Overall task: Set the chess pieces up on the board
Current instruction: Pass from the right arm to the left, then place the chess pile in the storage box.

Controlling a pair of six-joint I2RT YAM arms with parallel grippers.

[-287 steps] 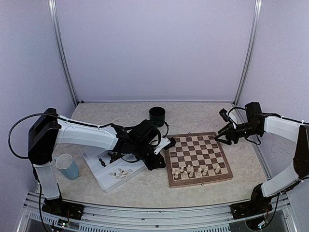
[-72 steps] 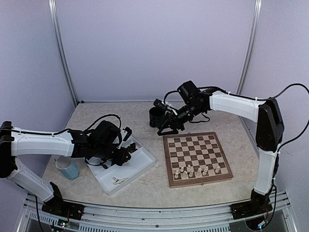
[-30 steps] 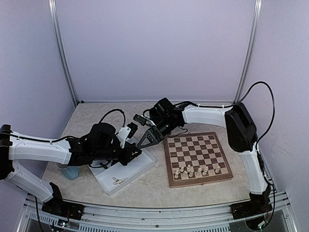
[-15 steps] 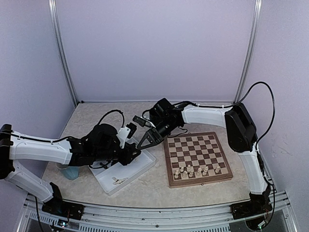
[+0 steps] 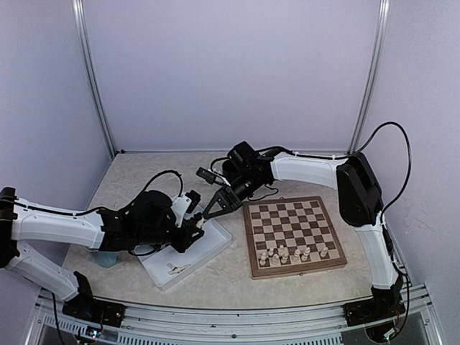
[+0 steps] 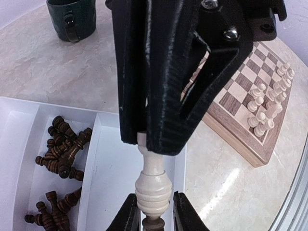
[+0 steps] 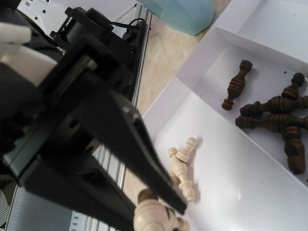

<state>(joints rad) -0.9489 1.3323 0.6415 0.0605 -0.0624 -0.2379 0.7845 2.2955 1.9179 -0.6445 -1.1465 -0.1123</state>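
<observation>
A cream chess piece (image 6: 153,185) hangs over the white tray (image 5: 215,243), passed between both grippers. My right gripper (image 7: 144,211) is shut on its upper stem, its dark fingers (image 6: 159,72) filling the left wrist view. My left gripper (image 6: 152,211) brackets the piece's ringed base, its jaws slightly apart with a thin gap on one side. In the top view the right gripper (image 5: 210,210) and left gripper (image 5: 195,224) meet left of the board (image 5: 248,237). Several cream pieces (image 5: 291,254) stand on the board's near rows.
The tray holds dark pieces (image 6: 62,149) in one compartment and loose cream pieces (image 7: 182,166) in another. A dark green cup (image 6: 72,17) stands behind the tray; a light blue cup (image 5: 106,257) sits beside its left end. The right arm reaches across the board's far left corner.
My right gripper closed on the cream piece's top and rose slightly. My left jaws loosened around its base, and the left arm drew a little back and left.
</observation>
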